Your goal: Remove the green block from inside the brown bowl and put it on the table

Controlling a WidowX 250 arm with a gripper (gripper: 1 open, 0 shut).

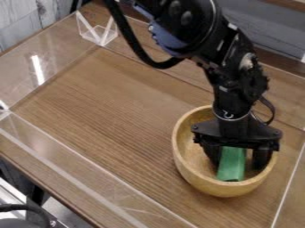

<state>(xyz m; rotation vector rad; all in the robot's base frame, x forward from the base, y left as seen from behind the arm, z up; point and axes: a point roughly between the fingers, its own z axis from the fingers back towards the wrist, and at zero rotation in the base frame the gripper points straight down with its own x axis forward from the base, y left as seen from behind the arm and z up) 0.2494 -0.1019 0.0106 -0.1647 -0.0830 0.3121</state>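
The gripper (pixel 238 157) hangs low in the lower right of the frame, pointing almost straight down into the bowl (pixel 191 162), its two black fingers spread wide with nothing held. The block (pixel 231 164) lies inside the bowl, a green bar seen between the fingers, one finger on each long side. Whether the tips already touch the bowl's floor I cannot tell from here.

The step in hand looks like the grasp. To do it well, I would want the fingers to sink until they bracket the block's sides well below its top face, then close squarely across its narrow width so it does not twist or squirt out. The bowl is loose and light-looking; a finger that catches the thick rim or presses the sloping inside could tip or slide it, so the close should be centred and gentle. After that, a straight lift clear of the rim before any sideways travel.

The table (pixel 107 107) is brown wood grain with darker streaks, and most of it, from the middle to the upper left, lies bare, so there is plenty of room to set the block down. Low clear walls (pixel 48 151) edge it, catching glare along the left and lower sides. The bowl sits close to the right-hand edge, so the open side is leftward.
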